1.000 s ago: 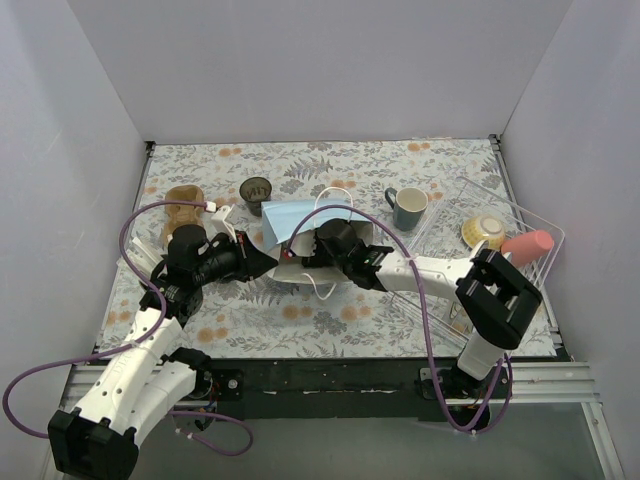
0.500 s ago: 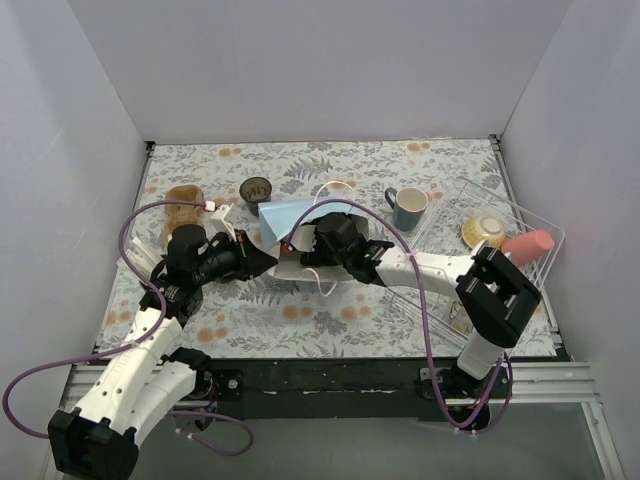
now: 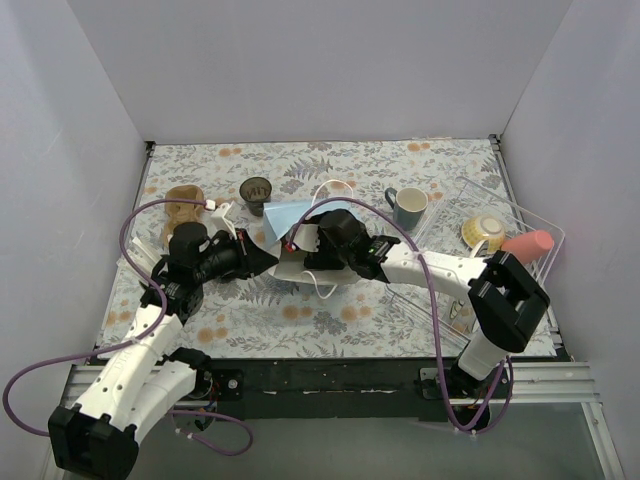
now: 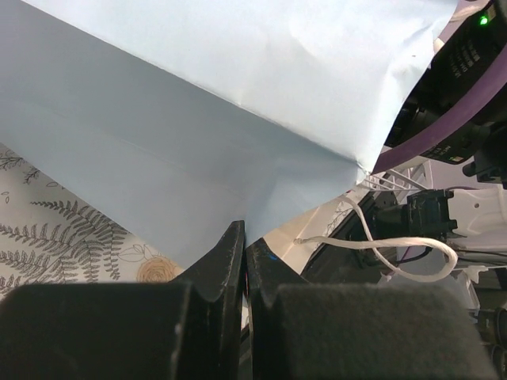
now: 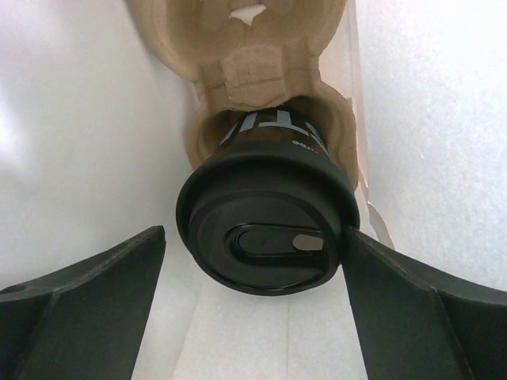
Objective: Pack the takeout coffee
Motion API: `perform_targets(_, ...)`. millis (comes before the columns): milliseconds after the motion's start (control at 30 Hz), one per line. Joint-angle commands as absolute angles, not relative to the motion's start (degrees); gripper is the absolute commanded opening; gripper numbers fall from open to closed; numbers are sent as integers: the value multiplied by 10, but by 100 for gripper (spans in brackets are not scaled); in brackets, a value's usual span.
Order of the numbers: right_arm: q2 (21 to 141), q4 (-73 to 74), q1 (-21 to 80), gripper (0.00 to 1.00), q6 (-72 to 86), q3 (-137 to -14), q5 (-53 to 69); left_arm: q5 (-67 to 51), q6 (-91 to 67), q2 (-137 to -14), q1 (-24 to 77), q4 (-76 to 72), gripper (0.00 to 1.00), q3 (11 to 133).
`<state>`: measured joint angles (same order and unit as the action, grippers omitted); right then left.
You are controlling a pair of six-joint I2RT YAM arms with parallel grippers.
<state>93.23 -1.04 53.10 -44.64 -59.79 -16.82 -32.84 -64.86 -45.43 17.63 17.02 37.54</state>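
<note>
The takeout coffee point(image 5: 265, 237), a dark brown cup with a round black lid, sits in a cardboard carrier point(image 5: 238, 47) inside the light-blue paper bag point(image 3: 285, 215). My right gripper point(image 5: 253, 231) reaches into the bag and stands open around the lid. Its left finger is clear of the lid and its right finger is just at the rim. In the top view the bag lies on its side mid-table and hides the cup and the right fingers. My left gripper point(image 4: 245, 237) is shut on the bag's edge point(image 4: 198, 103), with the white cord handle point(image 4: 380, 245) beside it.
A grey handled mug point(image 3: 408, 207) stands to the right of the bag and a small dark cup point(image 3: 256, 190) behind it. A brown cardboard piece point(image 3: 183, 205) lies at the far left. A white wire dish rack on the right holds a yellow bowl point(image 3: 484, 230) and a pink item point(image 3: 528, 245).
My right gripper has barely moved, but its jaws have opened wider. The bag's top has shifted slightly. The left gripper has kept its hold.
</note>
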Motion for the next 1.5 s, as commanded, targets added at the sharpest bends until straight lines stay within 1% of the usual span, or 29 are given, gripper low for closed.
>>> perform_targets(0, 905, 38, 527, 99, -430, -642, -147, -321, -650, -461, 176, 186, 0, 403)
perform_targets(300, 889, 97, 527, 98, -432, -666, -115, -302, -668, -482, 177, 200, 0, 424)
perform_targets(567, 881, 173, 528, 98, -429, -711, -80, -289, -670, -511, 176, 242, 0, 470)
perform_targets(833, 875, 241, 530, 92, -418, -771, -47, -287, -682, -552, 176, 294, 0, 546)
perform_targets(1033, 867, 267, 530, 84, -409, -794, -27, -272, -691, -592, 177, 349, 0, 604)
perform_targets(1100, 866, 273, 530, 79, -404, -808, -26, -262, -693, -612, 176, 366, 0, 636)
perform_targets(1200, 863, 276, 530, 78, -399, -823, -33, -254, -699, -638, 177, 393, 0, 677)
perform_targets(1300, 860, 274, 530, 77, -392, -835, -47, -252, -701, -651, 177, 411, 6, 707)
perform_targets(1333, 861, 274, 530, 76, -389, -840, -51, -251, -702, -657, 177, 417, 11, 712)
perform_targets(1400, 860, 272, 530, 76, -383, -853, -52, -250, -703, -660, 177, 420, 17, 726)
perform_targets(1433, 860, 272, 529, 75, -382, -858, -57, -237, -706, -660, 177, 422, 25, 729)
perform_targets(1467, 860, 275, 529, 74, -382, -865, -60, -231, -712, -661, 176, 422, 27, 735)
